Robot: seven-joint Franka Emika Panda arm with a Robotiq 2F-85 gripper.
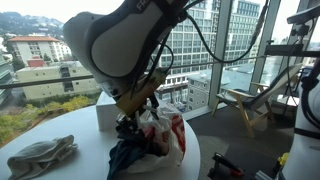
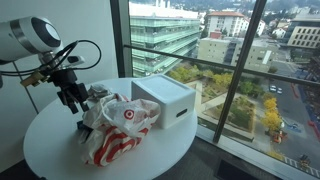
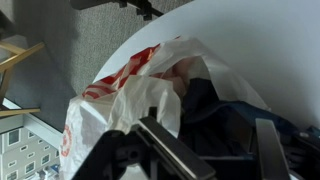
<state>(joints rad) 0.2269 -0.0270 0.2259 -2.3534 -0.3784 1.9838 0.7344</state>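
Note:
A white plastic bag with red printing [image 3: 130, 85] lies crumpled on a round white table [image 2: 170, 150]. A dark blue cloth [image 3: 215, 105] sits in the bag's mouth. My gripper [image 3: 210, 135] hangs right over that cloth, its two fingers standing wide apart on either side of it. Nothing is pinched between the pads. In both exterior views the gripper [image 2: 75, 100] [image 1: 138, 103] reaches down to the bag [image 2: 122, 125] [image 1: 165, 130], and the dark cloth [image 1: 125, 155] spills out at the table's near side.
A white box [image 2: 165, 100] [image 1: 105, 115] stands on the table next to the bag. A grey crumpled cloth [image 1: 40, 155] lies apart near the table's rim. Tall windows run close behind the table. A wooden chair [image 1: 245, 105] stands on the floor.

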